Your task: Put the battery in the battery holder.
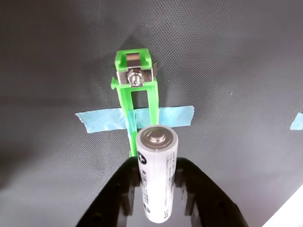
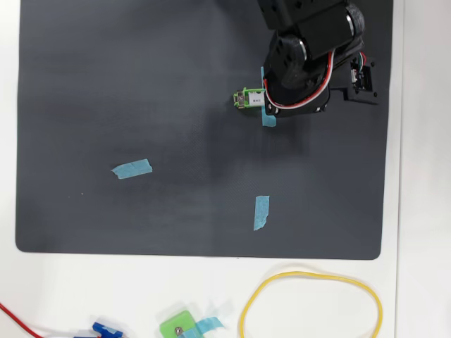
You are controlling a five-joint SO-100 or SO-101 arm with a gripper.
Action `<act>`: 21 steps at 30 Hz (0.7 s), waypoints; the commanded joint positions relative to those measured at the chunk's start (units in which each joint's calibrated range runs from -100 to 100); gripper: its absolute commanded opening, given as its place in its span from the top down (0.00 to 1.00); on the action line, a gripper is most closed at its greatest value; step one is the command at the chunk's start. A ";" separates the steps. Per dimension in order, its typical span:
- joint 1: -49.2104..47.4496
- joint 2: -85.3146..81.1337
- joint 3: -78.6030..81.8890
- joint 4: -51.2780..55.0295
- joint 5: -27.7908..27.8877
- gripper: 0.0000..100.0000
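Clearly the pick-up is done; the gripper [image 1: 157,182] pinches the battery [image 1: 156,170], poised over the near end of the battery holder [image 1: 138,101] right of the mat's [image 2: 106,84] middle in the overhead view; lowering and seating remain.

Prob. lab bench: dark mat [image 2: 141,105], tape marks [image 2: 132,169], loose wires [image 2: 310,303].
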State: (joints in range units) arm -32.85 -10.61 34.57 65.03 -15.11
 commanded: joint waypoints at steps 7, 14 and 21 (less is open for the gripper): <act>-2.60 -1.37 0.05 -0.17 -0.18 1.00; -2.60 -1.29 0.05 0.18 -0.23 1.00; -2.18 1.61 -0.04 -0.34 -0.23 1.00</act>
State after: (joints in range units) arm -34.98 -10.36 34.85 65.03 -15.11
